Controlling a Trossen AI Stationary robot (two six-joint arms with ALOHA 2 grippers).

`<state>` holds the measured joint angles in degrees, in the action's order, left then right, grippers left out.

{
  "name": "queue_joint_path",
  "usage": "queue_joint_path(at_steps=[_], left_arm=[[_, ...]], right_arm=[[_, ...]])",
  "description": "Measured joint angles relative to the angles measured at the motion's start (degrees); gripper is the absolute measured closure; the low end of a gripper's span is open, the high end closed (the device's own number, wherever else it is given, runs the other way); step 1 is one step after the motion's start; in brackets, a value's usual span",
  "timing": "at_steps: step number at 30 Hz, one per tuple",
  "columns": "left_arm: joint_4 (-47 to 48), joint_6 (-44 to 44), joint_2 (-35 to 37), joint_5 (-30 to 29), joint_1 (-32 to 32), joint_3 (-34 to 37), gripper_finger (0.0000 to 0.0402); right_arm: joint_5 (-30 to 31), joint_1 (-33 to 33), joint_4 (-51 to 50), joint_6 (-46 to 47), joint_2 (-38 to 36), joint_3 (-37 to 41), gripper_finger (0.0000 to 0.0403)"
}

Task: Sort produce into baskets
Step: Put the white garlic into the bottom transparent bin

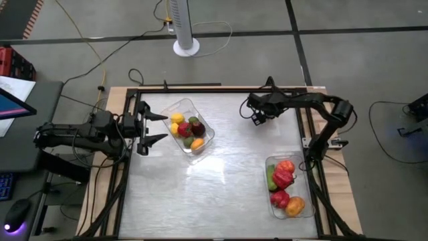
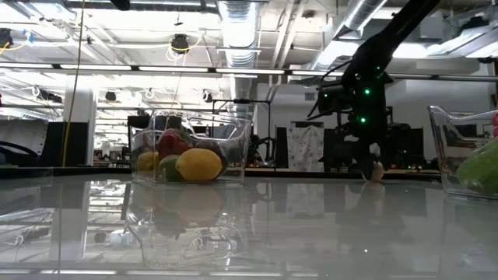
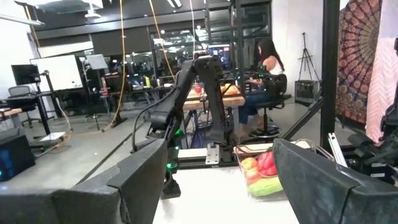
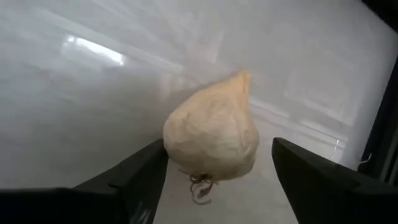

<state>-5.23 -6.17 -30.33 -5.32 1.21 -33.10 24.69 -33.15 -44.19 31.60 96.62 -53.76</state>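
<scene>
My right gripper (image 4: 217, 180) hangs spread around a pale onion-like bulb (image 4: 211, 130) at the table's one o'clock. It looks light, papery and slippery, perhaps; I'd pinch its widest belly. The left gripper (image 1: 155, 127) waits spread at nine o'clock.

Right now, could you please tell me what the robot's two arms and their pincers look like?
Both arms are dark, slim and jointed. The left pincer has two black, pointed fingers. The right pincer is a compact black block; green lights glow on that arm in the low view.
</scene>
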Motion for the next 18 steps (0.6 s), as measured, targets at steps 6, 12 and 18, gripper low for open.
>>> queue_joint_path(at_steps=[6, 12, 18], left_arm=[[0.0, 0.0, 0.0, 0.0, 0.0, 0.0, 0.0123], [0.0, 0.0, 0.0, 0.0, 0.0, 0.0, 0.0123], [0.2, -0.2, 0.0, 0.0, 0.0, 0.0, 0.0123]], right_arm=[[0.9, 0.3, 3.2, -1.4, 0.1, 0.1, 0.0131], [0.9, 0.3, 5.6, -3.0, 0.2, 0.1, 0.0173], [0.5, 1.6, 4.8, -3.8, 0.0, 0.1, 0.0209]])
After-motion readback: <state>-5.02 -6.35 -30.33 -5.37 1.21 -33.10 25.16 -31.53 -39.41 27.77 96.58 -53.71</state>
